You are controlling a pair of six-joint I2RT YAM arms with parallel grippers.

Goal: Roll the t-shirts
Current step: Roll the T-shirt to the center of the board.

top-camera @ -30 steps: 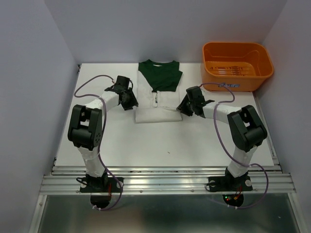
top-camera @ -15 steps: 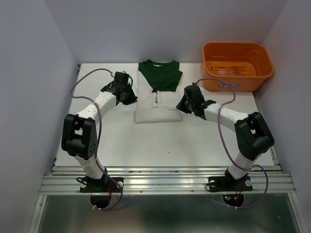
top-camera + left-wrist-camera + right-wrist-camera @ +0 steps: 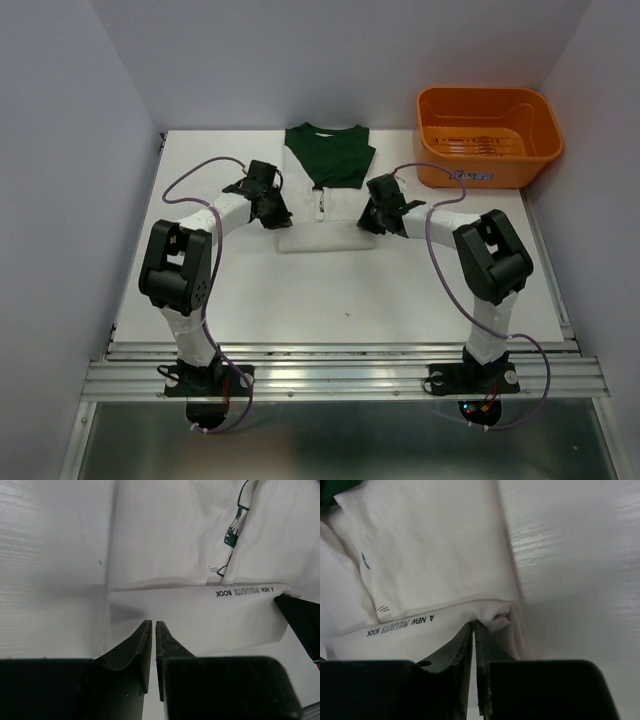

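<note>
- t-shirt [image 3: 322, 200]: white with a dark green top, flat at the far middle of the table [image 3: 330, 290]; near hem folded over, lettering showing.
- left gripper [image 3: 153, 625]: fingers pressed nearly together at the fold's left end; whether cloth is caught cannot be told.
- right gripper [image 3: 473, 626]: pinching bunched cloth at the fold's right end.
- orange basket [image 3: 545, 145]: far right.
</note>
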